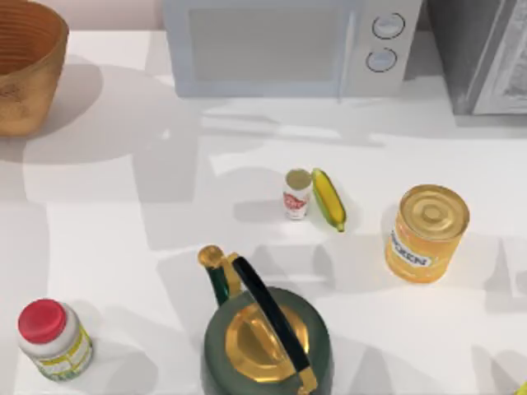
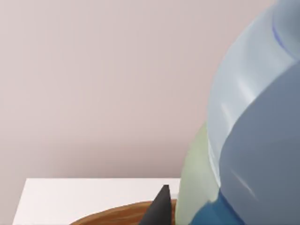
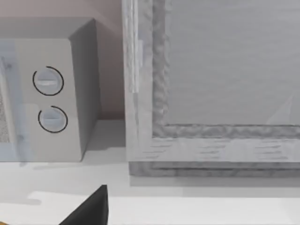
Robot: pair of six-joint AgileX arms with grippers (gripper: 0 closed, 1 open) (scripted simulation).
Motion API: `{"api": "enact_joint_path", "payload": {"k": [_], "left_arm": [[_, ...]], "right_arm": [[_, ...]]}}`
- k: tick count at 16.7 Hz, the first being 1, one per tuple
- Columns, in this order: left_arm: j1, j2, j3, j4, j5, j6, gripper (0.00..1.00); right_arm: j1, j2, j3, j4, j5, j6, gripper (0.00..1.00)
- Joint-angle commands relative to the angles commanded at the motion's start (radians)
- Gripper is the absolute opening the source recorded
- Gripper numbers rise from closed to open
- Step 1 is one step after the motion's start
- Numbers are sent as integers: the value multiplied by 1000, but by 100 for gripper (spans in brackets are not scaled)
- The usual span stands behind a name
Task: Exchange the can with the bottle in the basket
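Basket (image 1: 33,74) sits far left on tabletop (image 1: 123,230); left wrist view has the bottle (image 2: 253,140) close up over the wicker rim, apparently grasped by left claw, grip not clear. Lift straight up clear. Can (image 1: 297,194) mid-tabletop beside banana (image 1: 328,198). Right claw state: cannot tell.

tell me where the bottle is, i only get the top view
observer: The left wrist view has the blue bottle right up against the camera.
operator: is it over the basket
observer: The basket rim's brown edge lies just below the bottle there, with white table behind it. I cannot tell if the bottle is gripped.
operator: and the right arm
observer: Its wrist view faces the microwave dials and a grey cabinet, low over the table.
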Motion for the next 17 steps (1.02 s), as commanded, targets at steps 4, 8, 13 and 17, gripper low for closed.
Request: {"api": "enact_joint_path", "payload": {"k": [4, 8, 13, 17], "left_arm": [[-6, 33, 8, 27, -6, -3, 0], [-6, 33, 8, 27, -6, -3, 15], [-6, 33, 8, 27, -6, -3, 53], [-6, 33, 8, 27, -6, -3, 83]], "right_arm": [[0, 0, 0, 0, 0, 0, 100], [0, 0, 0, 0, 0, 0, 100], [0, 0, 0, 0, 0, 0, 100], [0, 0, 0, 0, 0, 0, 100]]}}
